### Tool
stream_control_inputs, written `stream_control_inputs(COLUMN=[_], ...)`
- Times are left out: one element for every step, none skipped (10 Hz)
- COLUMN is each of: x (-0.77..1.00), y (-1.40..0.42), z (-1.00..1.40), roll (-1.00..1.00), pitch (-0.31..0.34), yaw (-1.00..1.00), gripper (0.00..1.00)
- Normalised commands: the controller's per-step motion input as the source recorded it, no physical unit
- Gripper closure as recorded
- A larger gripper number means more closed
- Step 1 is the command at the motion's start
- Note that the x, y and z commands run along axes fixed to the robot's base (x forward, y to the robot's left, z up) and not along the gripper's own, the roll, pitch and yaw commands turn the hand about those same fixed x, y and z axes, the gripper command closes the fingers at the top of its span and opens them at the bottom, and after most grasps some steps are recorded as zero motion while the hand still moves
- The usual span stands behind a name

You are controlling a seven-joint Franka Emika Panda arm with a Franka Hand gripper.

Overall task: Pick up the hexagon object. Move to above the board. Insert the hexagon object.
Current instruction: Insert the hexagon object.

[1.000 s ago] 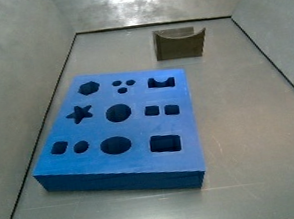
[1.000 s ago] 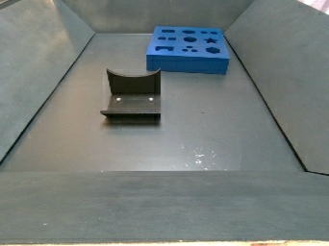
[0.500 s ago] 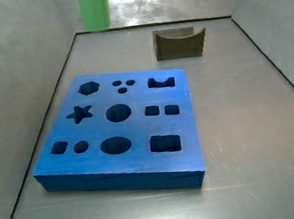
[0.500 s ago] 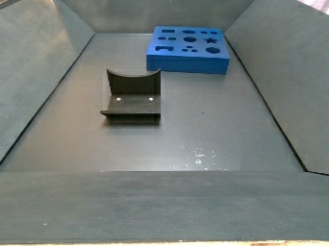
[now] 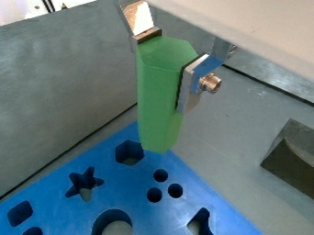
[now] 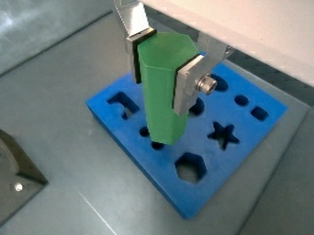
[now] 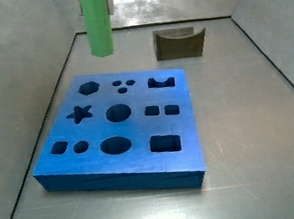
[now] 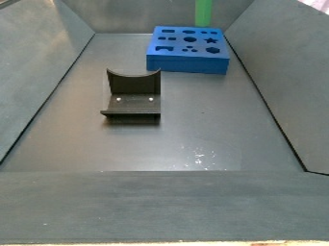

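The hexagon object (image 5: 161, 92) is a tall bright green prism, held upright between my gripper's silver fingers (image 5: 201, 79) in both wrist views (image 6: 167, 87). My gripper (image 5: 170, 57) is shut on its upper part and hangs above the board. In a side view the peg (image 7: 97, 22) hangs high over the board's far left corner; in the other it shows as a green strip (image 8: 203, 11) at the frame's top. The board (image 7: 123, 135) is a thick blue slab with dark cut-outs; its hexagon hole (image 7: 89, 87) is at the far left corner. It also shows in the wrist views (image 6: 185, 168).
The fixture, a dark olive notched block (image 7: 179, 43), stands on the floor beyond the board; in a side view it is nearer the camera (image 8: 131, 96). Grey walls (image 7: 26, 86) enclose the bin on all sides.
The green peg has come down into view at the top of both side views, lowering toward the board's far left corner. A second ago it was not visible.
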Motion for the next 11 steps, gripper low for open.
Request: stream_control_inputs(x=[-0.5,-0.57,-0.27,0.0,0.03,0.0,-0.05,-0.03,-0.16,-0.29,-0.41], y=[0.0,0.0,0.0,0.0,-0.01,-0.07,-0.05,0.0,0.0,0.21,0.16], z=[-1.0,-0.89,-0.31,-0.12,-0.3,-0.49,-0.53,-0.01,-0.18,-0.24,-0.23], roll=[0.02,0.0,0.0,0.0,-0.03,-0.01,0.0,0.0,0.13,0.03,0.0], pitch=[-0.106,-0.229,-0.186,0.0,-0.043,-0.089,-0.131,0.0,0.0,0.0,-0.066], yaw=[-0.27,-0.4,-0.29,0.0,0.0,-0.01,-0.01,0.0,-0.14,-0.15,0.0], gripper=[1.0,1.0,1.0,1.0,1.0,1.0,1.0,1.0,1.0,1.0,1.0])
